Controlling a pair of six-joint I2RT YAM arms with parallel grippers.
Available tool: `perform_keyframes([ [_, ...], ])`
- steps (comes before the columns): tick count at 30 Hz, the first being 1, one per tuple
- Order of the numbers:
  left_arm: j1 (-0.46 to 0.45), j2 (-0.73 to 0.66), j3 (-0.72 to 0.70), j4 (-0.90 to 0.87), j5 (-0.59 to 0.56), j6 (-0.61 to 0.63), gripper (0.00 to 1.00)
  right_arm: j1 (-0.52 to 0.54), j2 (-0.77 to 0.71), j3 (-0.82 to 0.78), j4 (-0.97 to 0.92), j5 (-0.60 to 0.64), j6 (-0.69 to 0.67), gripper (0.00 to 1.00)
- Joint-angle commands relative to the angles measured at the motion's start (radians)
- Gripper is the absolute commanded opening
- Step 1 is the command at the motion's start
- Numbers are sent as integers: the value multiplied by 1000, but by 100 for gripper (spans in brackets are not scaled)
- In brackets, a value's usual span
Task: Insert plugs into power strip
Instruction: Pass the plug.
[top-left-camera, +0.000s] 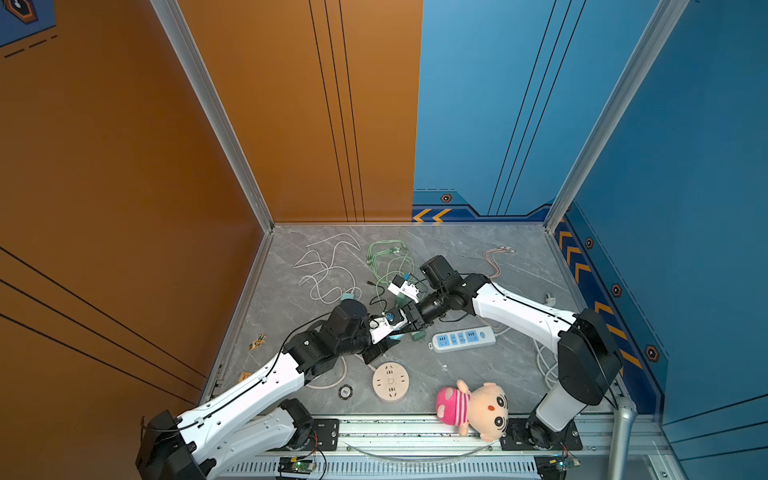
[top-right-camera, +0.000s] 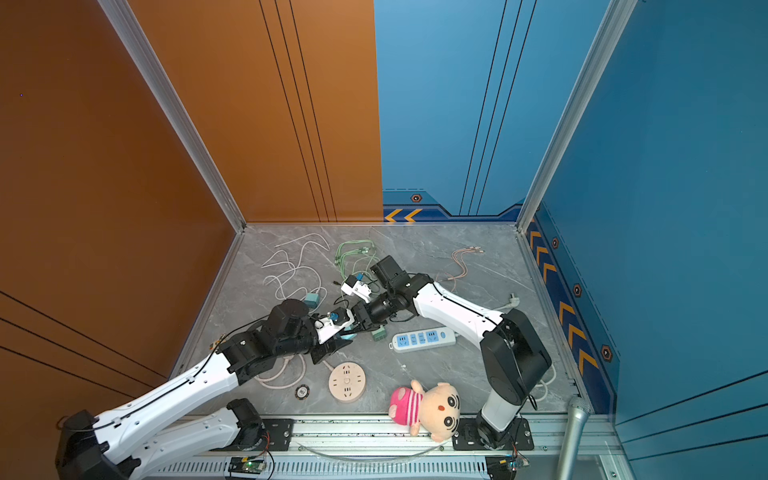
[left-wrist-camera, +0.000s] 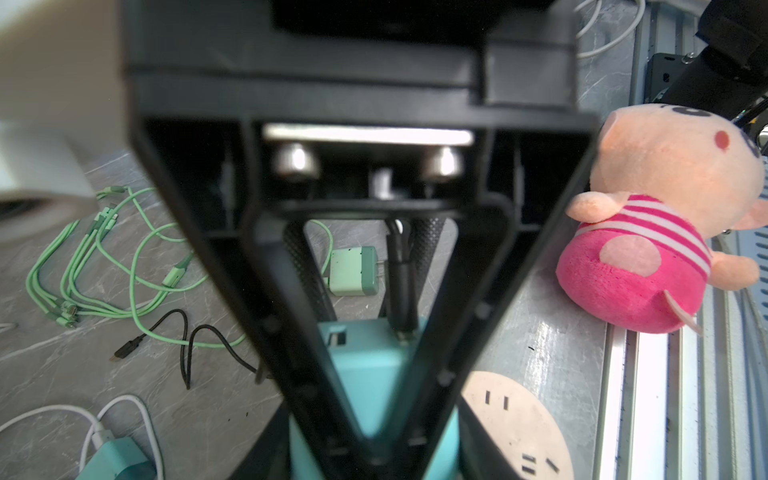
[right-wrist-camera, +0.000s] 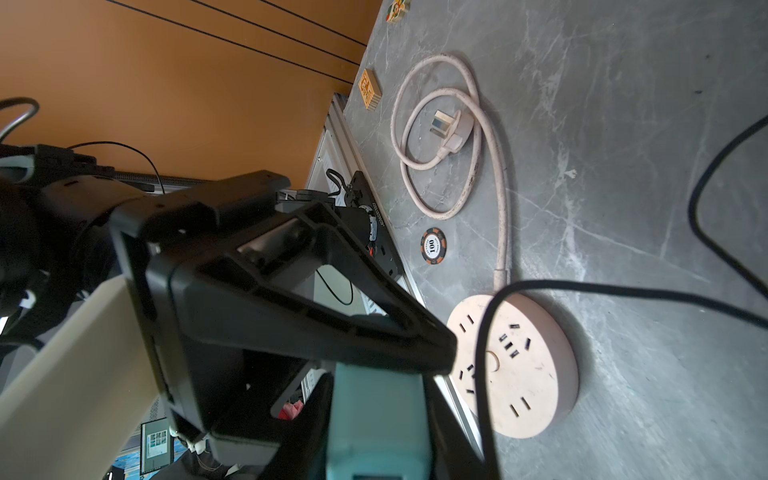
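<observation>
The teal plug sits tight in my left gripper (right gripper, I can't tell); I'd pass it slowly.

In the left wrist view the left gripper sits so close that it is big and blurry. It blocks much of the teal plug, and the bottom edge cuts the plug off. The round power strip and the plush toy run off the picture too. In the right wrist view the plug's lower end is also cut off. In a top view the plug is too small to show if the right gripper has hold of it. The left arm covers part of the second teal plug.
</observation>
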Motion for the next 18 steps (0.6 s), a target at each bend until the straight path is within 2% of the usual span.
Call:
perform_keyframes([
  [1,-8,10,20,-10,-30,13,39,31,-31,-10,-39,-57,-43,34],
  [6,-9,11,20,-13,-40,16,39,31,-46,-12,-67,-53,-72,31],
  [10,-8,14,20,-13,-34,17,39,30,-38,-13,-73,-48,-72,19],
  [12,-11,14,21,-14,-35,16,39,30,-27,-8,-72,-45,-67,9],
  [13,-12,15,20,-12,-41,16,39,29,-21,-5,-72,-44,-66,6],
  [16,-22,20,20,-13,-85,16,40,32,-12,1,-72,-42,-62,0],
  [18,-37,29,21,-4,-166,18,46,27,-14,1,-72,-21,-58,0],
])
